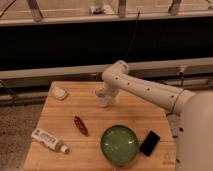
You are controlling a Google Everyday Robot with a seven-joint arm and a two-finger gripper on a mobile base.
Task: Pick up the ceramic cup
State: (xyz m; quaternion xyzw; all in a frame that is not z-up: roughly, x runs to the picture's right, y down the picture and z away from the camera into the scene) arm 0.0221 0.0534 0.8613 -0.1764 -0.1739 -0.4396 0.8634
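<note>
The ceramic cup [101, 96] is standing upright on the far part of the wooden table [127, 114], a little left of the centre of the frame and just below its middle. It is small, white and without a handle. The gripper [107, 94] is sitting right at the cup, on its right side, with its fingers spread wide apart rather than clamped. Whether they are touching the cup's wall cannot be told. The cup is resting on the tabletop, not lifted.

The white arm [146, 90] is reaching in from the right edge of the frame, running up and to the left to a rounded elbow above the cup and then bending down to the gripper.

Toward the lower part of the frame, well apart from the cup, a large round green bowl [120, 144] is sitting near the table's front edge. A black phone [149, 143] is lying just beside it on the right. A dark red pepper-shaped object [81, 125] is lying below and left of the cup. A white tube [49, 140] is lying at an angle in the lower left corner of the table. A small pale object [60, 93] is sitting at the table's upper left corner.
</note>
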